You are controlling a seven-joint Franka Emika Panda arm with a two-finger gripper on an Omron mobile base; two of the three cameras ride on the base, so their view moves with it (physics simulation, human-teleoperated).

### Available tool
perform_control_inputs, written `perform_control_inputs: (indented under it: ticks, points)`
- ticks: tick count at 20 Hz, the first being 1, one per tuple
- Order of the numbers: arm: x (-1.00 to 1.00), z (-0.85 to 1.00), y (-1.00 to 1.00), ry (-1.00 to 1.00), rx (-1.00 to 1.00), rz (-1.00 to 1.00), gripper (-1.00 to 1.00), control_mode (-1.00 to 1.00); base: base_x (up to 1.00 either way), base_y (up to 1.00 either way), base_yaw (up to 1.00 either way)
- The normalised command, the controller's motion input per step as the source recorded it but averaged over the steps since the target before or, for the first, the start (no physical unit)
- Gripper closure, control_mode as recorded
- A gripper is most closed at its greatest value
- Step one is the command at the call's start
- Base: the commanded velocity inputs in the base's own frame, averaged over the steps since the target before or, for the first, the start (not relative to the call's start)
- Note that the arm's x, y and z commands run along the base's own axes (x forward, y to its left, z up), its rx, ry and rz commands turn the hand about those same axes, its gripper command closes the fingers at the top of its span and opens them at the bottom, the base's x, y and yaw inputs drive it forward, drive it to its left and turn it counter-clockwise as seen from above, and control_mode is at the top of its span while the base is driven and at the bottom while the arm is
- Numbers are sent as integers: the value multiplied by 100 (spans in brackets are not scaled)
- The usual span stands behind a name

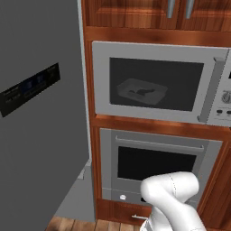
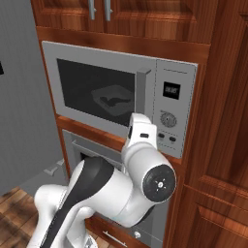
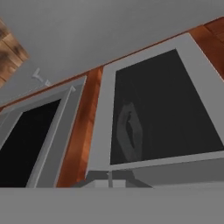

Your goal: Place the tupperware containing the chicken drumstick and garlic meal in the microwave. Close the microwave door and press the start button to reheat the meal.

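I see the microwave door [image 1: 155, 83] shut, and through its dark glass the tupperware [image 1: 140, 91] sits inside the microwave [image 2: 121, 99] with the chicken drumstick [image 1: 143, 93] in it. The oven [image 1: 158, 164] is directly below. My arm reaches up near the button panel [image 2: 171, 114]; I cannot tell how the fingers stand.

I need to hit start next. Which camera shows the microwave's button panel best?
The right base view: the button panel shows whole, with display, dial and buttons, beside the shut microwave door. The left base view catches only its left edge at the frame border. The hand view looks at the door glass.
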Motion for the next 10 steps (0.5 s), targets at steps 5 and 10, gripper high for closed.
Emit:
perform_control_inputs:
  ticks: [5,10]
  points:
    - [32,-17,-20,-2,0,-1,100,-100,0,0,0]
    - [22,-20,-21,-2,0,-3,100,-100,0,0,0]
